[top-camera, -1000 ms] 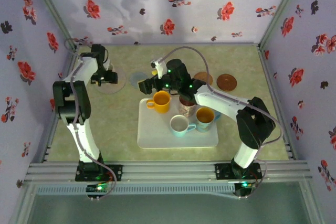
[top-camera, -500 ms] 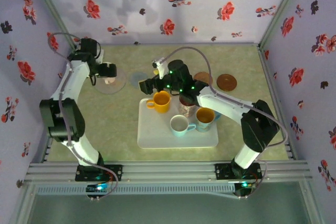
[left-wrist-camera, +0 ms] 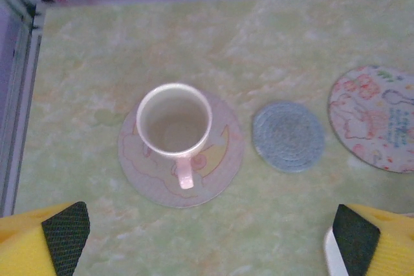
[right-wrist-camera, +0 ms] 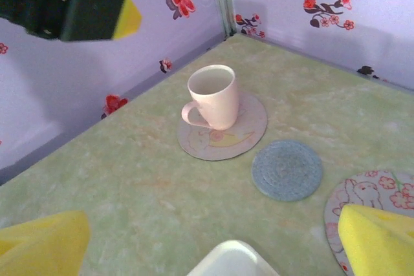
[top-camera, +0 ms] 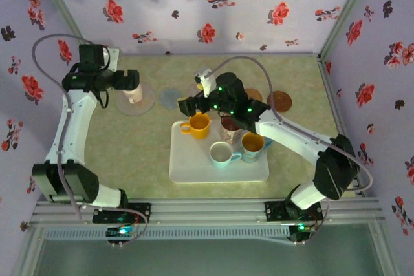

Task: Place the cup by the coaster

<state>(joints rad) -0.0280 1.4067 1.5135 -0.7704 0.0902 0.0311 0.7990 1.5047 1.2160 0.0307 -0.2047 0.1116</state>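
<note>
Standing upright on a round pastel-printed coaster [left-wrist-camera: 220, 163] near the far-left corner of the green marbled worktop [top-camera: 129, 140], the pale pink handled cup [left-wrist-camera: 174, 121] is empty, with nothing touching it. The left gripper [left-wrist-camera: 208, 234] hangs above it, jaws spread wide and holding nothing. The right gripper [right-wrist-camera: 210, 237] hovers at the far edge of the white rectangular tray [top-camera: 194, 166], jaws equally wide and empty.

The cup looks like glazed ceramic, so I judge it stiff, fairly light, slick-surfaced and likely to chip if knocked. The safest hold would be across the rim, one finger inside and one outside the wall, away from the small loop handle. That handle points toward the bottom of the left wrist view. A small blue-grey woven coaster [left-wrist-camera: 288, 136] lies just beside the printed one.
</note>
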